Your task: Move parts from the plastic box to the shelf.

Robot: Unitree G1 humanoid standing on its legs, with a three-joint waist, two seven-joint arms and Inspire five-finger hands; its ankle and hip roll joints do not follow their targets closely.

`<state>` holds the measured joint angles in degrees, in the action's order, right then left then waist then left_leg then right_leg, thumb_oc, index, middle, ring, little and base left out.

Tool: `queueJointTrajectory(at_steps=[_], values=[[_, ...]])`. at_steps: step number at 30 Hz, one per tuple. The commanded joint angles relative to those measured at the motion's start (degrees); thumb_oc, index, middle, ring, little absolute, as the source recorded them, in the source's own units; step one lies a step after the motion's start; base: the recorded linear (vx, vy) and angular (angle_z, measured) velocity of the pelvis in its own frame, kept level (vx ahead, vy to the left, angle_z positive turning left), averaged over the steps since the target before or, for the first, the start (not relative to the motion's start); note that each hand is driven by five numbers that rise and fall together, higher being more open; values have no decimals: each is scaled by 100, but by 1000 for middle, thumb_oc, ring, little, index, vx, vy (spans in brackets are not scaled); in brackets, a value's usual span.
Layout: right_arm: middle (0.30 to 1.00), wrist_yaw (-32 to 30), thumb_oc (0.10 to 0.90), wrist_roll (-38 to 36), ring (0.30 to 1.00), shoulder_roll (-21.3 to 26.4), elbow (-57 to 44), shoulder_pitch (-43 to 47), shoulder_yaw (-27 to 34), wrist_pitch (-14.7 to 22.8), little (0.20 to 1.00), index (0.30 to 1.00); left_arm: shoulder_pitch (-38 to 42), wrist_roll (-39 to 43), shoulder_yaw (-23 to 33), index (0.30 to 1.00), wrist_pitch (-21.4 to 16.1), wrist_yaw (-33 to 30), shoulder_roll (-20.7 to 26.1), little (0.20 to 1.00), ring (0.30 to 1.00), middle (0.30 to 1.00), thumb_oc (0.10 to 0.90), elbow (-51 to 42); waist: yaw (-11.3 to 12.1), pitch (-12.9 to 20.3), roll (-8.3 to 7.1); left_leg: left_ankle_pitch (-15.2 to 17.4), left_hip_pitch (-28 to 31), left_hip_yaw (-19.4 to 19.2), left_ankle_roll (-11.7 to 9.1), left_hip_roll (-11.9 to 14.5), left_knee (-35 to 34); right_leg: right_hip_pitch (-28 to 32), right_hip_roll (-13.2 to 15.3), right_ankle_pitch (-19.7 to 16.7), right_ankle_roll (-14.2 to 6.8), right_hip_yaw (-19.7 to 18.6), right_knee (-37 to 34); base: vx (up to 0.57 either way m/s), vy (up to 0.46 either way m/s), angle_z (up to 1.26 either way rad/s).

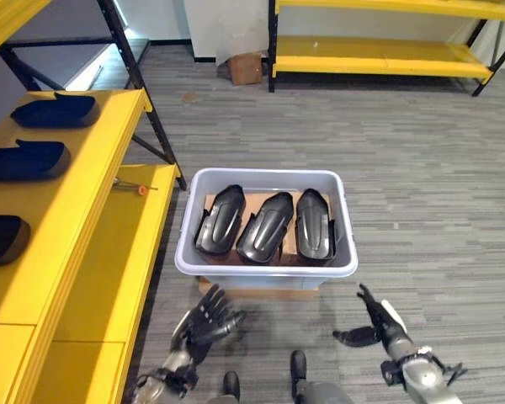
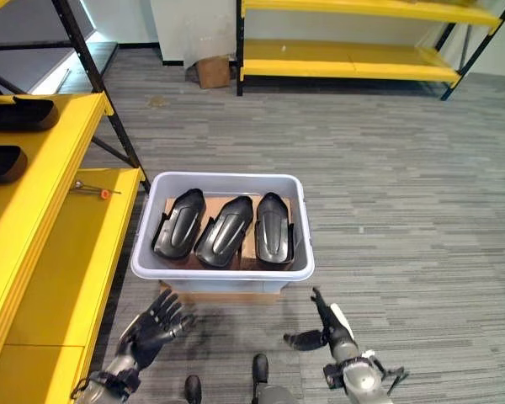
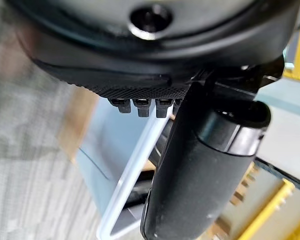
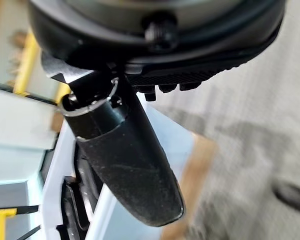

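Your left hand (image 1: 209, 320) is dark but for a white cover on its back, with black segmented fingers on a silver-grey wrist with dark fittings. Your right hand (image 1: 379, 324) is just as dark and also carries a white cover along its back, and its silver-grey wrist ends in a blocky metal cuff. In the left wrist view, you see a glossy black housing with a recessed round screw (image 3: 150, 17), a dimpled black palm edge, and a smooth, rounded black thumb (image 3: 200, 170) with a grey ring at its base. In the right wrist view, the tapered black thumb (image 4: 127, 160) shows faint scuffs.
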<state>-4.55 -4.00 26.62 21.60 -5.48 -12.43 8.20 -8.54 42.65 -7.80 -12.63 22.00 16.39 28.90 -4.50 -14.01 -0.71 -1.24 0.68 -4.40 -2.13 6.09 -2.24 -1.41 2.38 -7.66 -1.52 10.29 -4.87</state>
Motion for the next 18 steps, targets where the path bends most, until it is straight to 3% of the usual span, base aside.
queueJointTrajectory(at_steps=[1,5,12,16,18], values=[[1000,-718,900,674,1000,213,-987,374,170,972,1000,1000,270,397,25,1000,-407,448,149,1000,1000,1000,900,-605,-13,-55,-53,266,-67,-1004,61,122,350,-91,267,1126,-149,238,1091,-9,-61,63],[1000,-1226,900,1199,1000,538,-1374,891,169,1057,1000,1000,384,106,-261,1000,-240,327,111,1000,1000,1000,900,-474,8,-122,64,142,-233,-1235,-6,158,293,-99,288,1231,-114,436,1144,-41,22,72],[1000,-1345,900,1034,1000,730,-1726,1383,287,799,1000,1000,302,-38,-406,1000,-250,386,131,1000,1000,1000,900,-417,103,-21,169,47,-142,-1146,3,3,19,-8,276,1135,-176,341,919,19,2,15],[1000,-1122,900,865,1000,617,-1902,1231,350,667,1000,1000,201,187,-233,1000,-432,262,51,1000,1000,1000,900,-228,72,146,177,94,-74,-1078,-9,3,95,120,270,1220,-125,253,960,46,-81,9],[1000,-1077,900,1191,1000,534,-2068,947,428,700,1000,1000,192,210,-37,1000,-615,153,-4,1000,1000,1000,900,-192,16,175,131,213,-93,-980,11,31,402,166,280,1317,-43,187,1118,65,-118,3]])
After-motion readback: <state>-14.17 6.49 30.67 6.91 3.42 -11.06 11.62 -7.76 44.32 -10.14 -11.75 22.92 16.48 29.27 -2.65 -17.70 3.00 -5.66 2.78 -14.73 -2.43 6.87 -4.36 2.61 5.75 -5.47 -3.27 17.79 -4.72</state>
